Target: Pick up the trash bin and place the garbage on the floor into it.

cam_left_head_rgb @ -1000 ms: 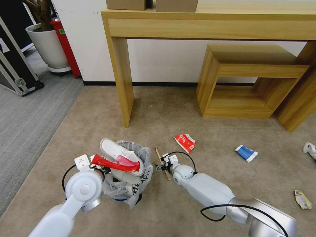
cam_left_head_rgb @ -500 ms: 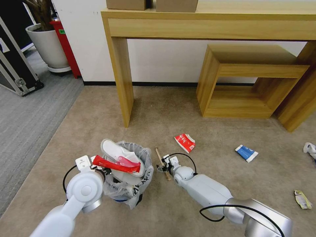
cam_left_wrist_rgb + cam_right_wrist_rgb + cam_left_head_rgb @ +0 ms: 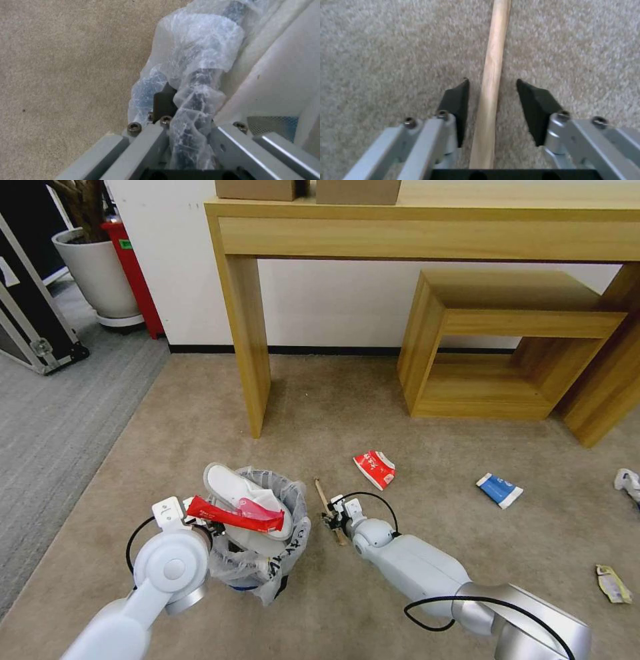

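The trash bin (image 3: pixel 261 553), black with a crinkly white bag, stands on the beige floor (image 3: pixel 200 447) with a white slipper (image 3: pixel 235 488) and a red wrapper (image 3: pixel 233 515) sticking out. My left gripper (image 3: pixel 211 527) is shut on its bagged rim (image 3: pixel 196 82), jaws clamped either side (image 3: pixel 180 120). To the bin's right lies a wooden stick (image 3: pixel 327 505). My right gripper (image 3: pixel 331 520) is down over it, open, with the stick (image 3: pixel 491 62) between the two black fingers (image 3: pixel 456 105) and a gap on each side (image 3: pixel 491 85). More garbage lies further right: a red-white carton (image 3: pixel 375 468) and a blue-white packet (image 3: pixel 499 490).
A wooden desk leg (image 3: pixel 248 347) stands behind the bin, and a low wooden shelf (image 3: pixel 493 347) is at the back right. Crumpled white paper (image 3: pixel 627 480) and a small wrapper (image 3: pixel 613 584) lie at the right edge. Grey carpet (image 3: pixel 53 413) and a plant pot (image 3: pixel 97 273) are to the left.
My right gripper has settled slightly right and down over the stick, its fingers now straddling it. The left gripper and the bin have barely shifted.
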Available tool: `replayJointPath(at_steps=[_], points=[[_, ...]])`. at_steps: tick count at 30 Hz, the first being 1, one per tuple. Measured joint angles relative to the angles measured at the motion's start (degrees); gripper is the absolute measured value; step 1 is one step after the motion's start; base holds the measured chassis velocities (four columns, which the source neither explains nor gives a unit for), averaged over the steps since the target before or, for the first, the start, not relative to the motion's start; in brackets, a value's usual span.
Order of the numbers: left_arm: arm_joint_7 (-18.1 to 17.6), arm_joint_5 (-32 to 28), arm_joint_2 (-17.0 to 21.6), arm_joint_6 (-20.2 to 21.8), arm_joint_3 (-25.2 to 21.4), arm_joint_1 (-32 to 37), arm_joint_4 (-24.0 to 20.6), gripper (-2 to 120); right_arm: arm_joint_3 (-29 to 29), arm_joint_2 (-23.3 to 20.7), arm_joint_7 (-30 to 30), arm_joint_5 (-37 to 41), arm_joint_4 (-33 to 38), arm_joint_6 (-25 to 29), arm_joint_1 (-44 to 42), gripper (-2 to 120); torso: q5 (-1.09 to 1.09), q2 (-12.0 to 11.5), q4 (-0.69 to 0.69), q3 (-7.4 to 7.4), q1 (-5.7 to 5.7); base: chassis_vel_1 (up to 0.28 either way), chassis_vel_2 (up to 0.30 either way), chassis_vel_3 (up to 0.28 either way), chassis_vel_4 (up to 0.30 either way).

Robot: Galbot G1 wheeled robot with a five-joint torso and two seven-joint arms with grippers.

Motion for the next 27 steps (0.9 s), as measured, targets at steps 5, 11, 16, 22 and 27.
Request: replayJointPath(at_steps=[5,11,16,22,27], points=[[0.01,0.16,-0.1,-0.03,0.38,0.04,-0.14,0,0.15,0.17,-0.19,-0.07,-0.22,0.31,-0.36,26,0.0,0.0,0.0,0.0,0.0,0.0,0.0,0.0,0.0],[0.06,0.39,-0.23,-0.18,0.78,-0.06,-0.12,0,-0.05,0.14,-0.36,0.22,0.06,1.42,-0.59,2,0.0,0.0,0.0,0.0,0.0,0.0,0.0,0.0,0.0],[0.16,1.02,-0.29,-0.27,1.05,-0.13,0.11,0,-0.11,-0.17,-0.39,0.71,0.74,1.61,-0.59,0,0.0,0.0,0.0,0.0,0.0,0.0,0.0,0.0,0.0],[0.23,1.36,-0.72,-0.5,1.96,-1.01,0.9,0,-0.15,-0.47,-0.61,1.71,1.84,1.95,-0.38,0,0.0,0.0,0.0,0.0,0.0,0.0,0.0,0.0,0.0],[0.27,1.57,-0.87,-0.54,2.27,-1.46,1.35,0,-0.18,-0.55,-0.83,2.3,2.39,2.08,-0.21,0,0.0,0.0,0.0,0.0,0.0,0.0,0.0,0.0,0.0]])
